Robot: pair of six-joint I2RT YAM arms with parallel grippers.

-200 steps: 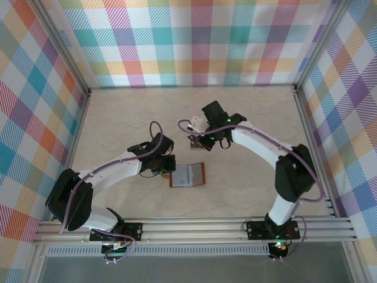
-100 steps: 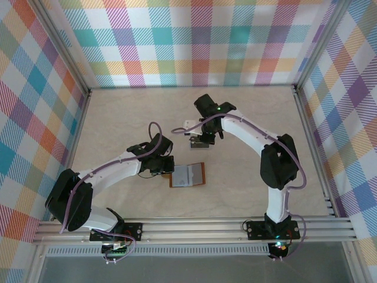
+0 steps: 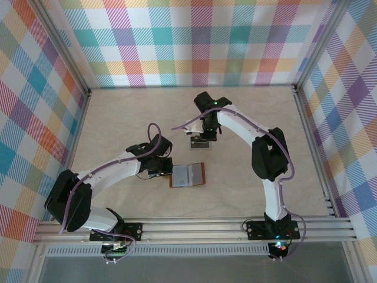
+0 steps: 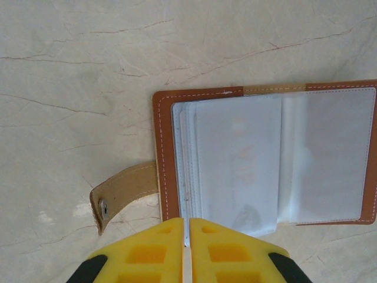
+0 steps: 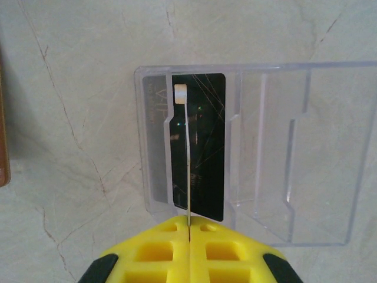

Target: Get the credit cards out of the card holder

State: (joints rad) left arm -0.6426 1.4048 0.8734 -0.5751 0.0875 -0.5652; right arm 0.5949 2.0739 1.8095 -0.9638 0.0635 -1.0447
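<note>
The card holder (image 3: 189, 175) lies open on the table, brown leather (image 4: 165, 147) framing grey clear-plastic pockets (image 4: 235, 159), strap tab (image 4: 125, 190) out to the side. My left gripper (image 4: 187, 229) is slightly open above the near edge of a plastic pocket, at the holder's left side (image 3: 169, 170). My right gripper (image 5: 188, 223) is shut on a thin whitish credit card (image 5: 180, 93), seen edge-on and held upright. It hangs over a dark credit card (image 5: 206, 147) lying in a clear plastic tray (image 5: 277, 153). In the top view the right gripper (image 3: 202, 137) is beyond the holder.
The marble-patterned table (image 3: 118, 118) is fenced by metal rails and checked walls on three sides. The clear tray (image 3: 197, 142) sits just behind the card holder. Bare surface lies left and right of both.
The right arm's wrist and elbow have swung left and back while its gripper, still holding the whitish card, stays over the tray. The left arm and card holder have not moved.
</note>
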